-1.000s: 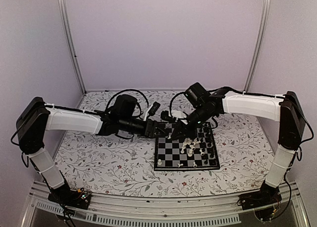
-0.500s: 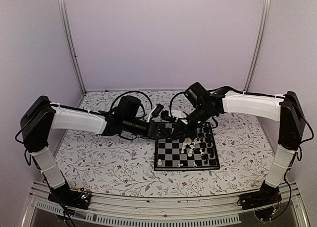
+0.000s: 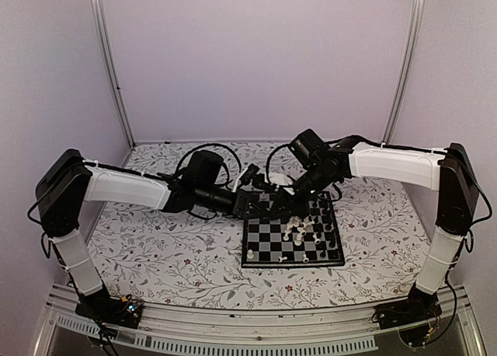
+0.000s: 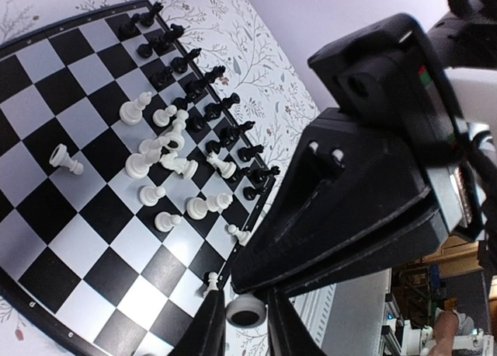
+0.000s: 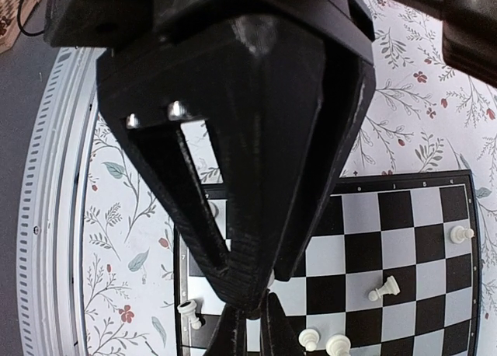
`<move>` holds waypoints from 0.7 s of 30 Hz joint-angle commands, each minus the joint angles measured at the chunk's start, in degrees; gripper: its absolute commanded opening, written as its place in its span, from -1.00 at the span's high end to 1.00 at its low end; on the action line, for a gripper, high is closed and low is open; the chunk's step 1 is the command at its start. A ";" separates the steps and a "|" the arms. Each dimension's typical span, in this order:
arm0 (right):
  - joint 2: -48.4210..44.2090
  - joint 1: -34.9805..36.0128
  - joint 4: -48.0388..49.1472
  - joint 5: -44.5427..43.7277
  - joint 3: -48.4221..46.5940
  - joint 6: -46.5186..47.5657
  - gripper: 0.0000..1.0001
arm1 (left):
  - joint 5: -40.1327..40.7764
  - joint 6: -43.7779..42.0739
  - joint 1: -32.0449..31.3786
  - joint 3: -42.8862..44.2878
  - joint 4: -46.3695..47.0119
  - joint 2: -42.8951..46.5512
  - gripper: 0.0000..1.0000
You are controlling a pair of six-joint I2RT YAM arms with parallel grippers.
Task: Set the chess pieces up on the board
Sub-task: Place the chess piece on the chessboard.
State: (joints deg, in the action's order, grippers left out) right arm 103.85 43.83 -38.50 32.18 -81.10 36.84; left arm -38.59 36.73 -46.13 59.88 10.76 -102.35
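Note:
The board (image 3: 268,247) lies on the floral table at centre right. White chess pieces (image 3: 299,230) cluster on its right half; black ones (image 3: 329,214) line its right edge. My left gripper (image 3: 264,204) and right gripper (image 3: 289,207) meet tip to tip above the board's far left corner. In the left wrist view, my left gripper (image 4: 242,309) is closing on a white piece (image 4: 247,312), its round base facing the camera, over the board's (image 4: 46,99) edge. In the right wrist view, my right gripper (image 5: 256,309) has its fingers together; whether they touch the piece is hidden.
Black pieces (image 4: 194,84) stand in two rows along one board edge, with loose white pieces (image 4: 167,150) beside them, some lying down. Single white pieces (image 5: 386,288) and a fallen one (image 5: 189,313) sit on the board (image 5: 404,216). The right arm's black housing (image 4: 365,138) fills the right side of the left wrist view.
My left arm has edged slightly right, its gripper closing at the right gripper's tip. The right arm has stayed still.

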 commanded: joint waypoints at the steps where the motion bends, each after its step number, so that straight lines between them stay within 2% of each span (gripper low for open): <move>1: -2.08 -0.06 -0.18 0.77 -1.51 -0.61 0.89 | -1.47 -0.04 -0.72 1.59 0.12 -1.10 0.67; 5: -2.45 -0.13 -0.25 0.31 -1.56 -0.67 0.83 | -1.63 0.10 -0.67 2.19 0.22 -0.92 0.77; 8: -4.19 -1.85 0.26 1.14 -2.22 -1.47 0.54 | -0.29 0.23 -0.40 2.39 1.15 0.67 0.80; 11: -7.06 -6.79 4.09 5.38 -2.88 -6.40 0.29 | 2.01 1.09 -0.20 1.81 5.30 3.40 0.80; 17: -8.00 -17.97 11.15 22.31 -6.43 -24.66 0.15 | 9.32 5.52 -0.10 -3.34 23.52 7.36 0.79; 21: -5.18 -19.26 15.59 34.06 -5.68 -35.35 0.12 | 12.10 7.10 -0.23 -4.61 31.29 7.45 0.78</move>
State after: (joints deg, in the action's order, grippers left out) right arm 97.17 24.58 -28.34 50.65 -87.05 15.90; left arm -30.94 41.39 -46.13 56.99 29.65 -95.92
